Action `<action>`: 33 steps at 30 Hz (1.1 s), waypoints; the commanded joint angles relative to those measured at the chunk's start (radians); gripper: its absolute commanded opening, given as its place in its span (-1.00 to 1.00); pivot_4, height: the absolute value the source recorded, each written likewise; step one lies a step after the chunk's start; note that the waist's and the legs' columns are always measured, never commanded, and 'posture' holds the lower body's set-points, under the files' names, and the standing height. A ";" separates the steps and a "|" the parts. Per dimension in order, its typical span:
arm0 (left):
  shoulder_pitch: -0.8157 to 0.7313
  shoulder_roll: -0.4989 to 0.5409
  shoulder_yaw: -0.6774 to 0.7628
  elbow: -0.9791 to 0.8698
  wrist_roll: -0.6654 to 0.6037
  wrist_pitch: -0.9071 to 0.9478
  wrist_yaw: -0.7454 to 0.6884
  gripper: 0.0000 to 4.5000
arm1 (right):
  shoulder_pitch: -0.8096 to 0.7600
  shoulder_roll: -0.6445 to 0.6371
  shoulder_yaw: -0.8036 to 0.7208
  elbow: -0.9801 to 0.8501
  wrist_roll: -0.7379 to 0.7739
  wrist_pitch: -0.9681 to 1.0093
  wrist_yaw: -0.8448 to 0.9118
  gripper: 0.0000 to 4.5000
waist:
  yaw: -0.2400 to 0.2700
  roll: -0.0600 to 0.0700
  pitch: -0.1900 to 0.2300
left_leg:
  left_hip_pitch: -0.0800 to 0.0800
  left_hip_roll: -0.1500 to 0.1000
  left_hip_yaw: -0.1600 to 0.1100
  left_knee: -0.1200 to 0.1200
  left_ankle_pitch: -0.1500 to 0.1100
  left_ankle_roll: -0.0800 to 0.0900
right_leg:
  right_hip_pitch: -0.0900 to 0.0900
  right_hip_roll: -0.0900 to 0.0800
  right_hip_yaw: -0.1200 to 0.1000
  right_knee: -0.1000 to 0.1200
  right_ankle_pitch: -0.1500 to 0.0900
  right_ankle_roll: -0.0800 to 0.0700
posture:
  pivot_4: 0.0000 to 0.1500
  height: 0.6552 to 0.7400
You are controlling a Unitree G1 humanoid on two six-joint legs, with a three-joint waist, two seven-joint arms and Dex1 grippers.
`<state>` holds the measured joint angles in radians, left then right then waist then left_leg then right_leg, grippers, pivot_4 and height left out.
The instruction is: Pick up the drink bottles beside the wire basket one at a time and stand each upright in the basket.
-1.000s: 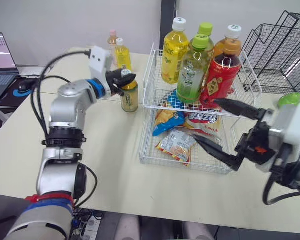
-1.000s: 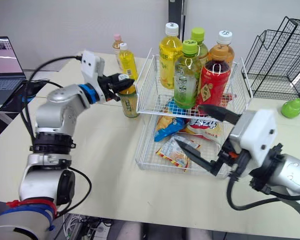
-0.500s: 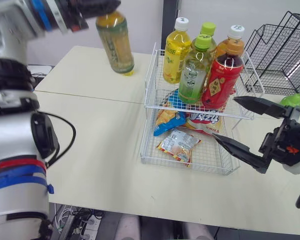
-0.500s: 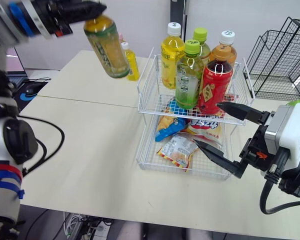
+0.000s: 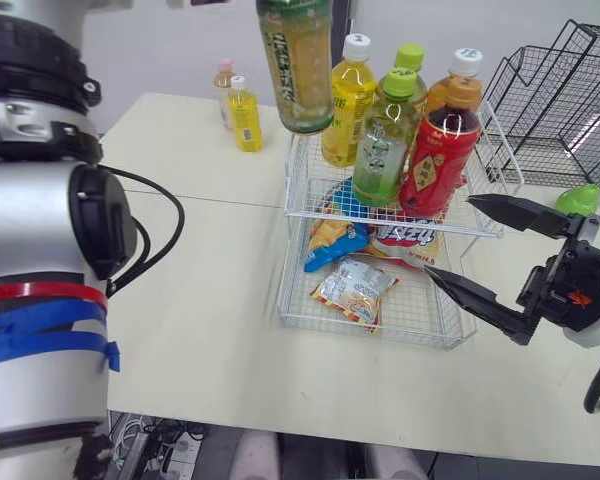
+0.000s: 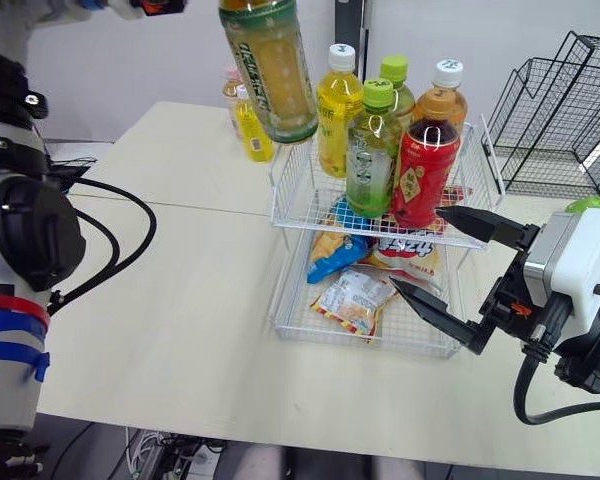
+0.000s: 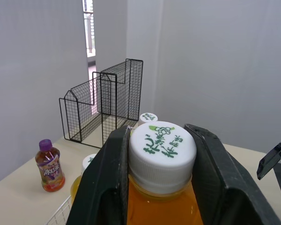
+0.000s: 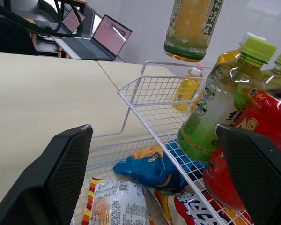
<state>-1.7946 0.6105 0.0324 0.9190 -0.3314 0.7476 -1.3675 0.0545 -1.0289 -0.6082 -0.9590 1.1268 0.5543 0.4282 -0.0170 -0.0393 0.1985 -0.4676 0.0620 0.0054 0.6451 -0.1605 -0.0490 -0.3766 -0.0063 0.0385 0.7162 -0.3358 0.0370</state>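
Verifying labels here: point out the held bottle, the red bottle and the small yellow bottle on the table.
held bottle (image 5: 296,70), left eye view, on its label.
red bottle (image 5: 438,165), left eye view, on its label.
small yellow bottle (image 5: 245,122), left eye view, on its body.

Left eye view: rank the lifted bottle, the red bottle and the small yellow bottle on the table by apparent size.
1. Lifted bottle, but it hangs nearer the camera, so true size is unsure.
2. Red bottle.
3. Small yellow bottle, farther back.

bottle (image 8: 192,29) over wire basket (image 8: 152,89), pincer (image 8: 153,130) spread
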 commanded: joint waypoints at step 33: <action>0.172 -0.161 -0.049 -0.020 0.080 -0.187 -0.017 -0.38 | 0.005 0.009 0.010 -0.034 -0.075 0.031 -0.072 1.00 | -0.012 0.000 0.000 | 0.000 0.000 0.000 0.001 0.000 0.000 | 0.001 0.000 0.001 0.002 0.000 -0.001 | 1.00 0.01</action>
<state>-1.6152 0.4586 -0.0309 0.9271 -0.2415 0.5739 -1.3850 0.0625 -1.0184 -0.5847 -0.9713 1.0600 0.5954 0.3546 -0.0291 -0.0388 0.1986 -0.4671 0.0616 0.0056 0.6460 -0.1605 -0.0490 -0.3758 -0.0064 0.0392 0.7178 -0.3354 0.0361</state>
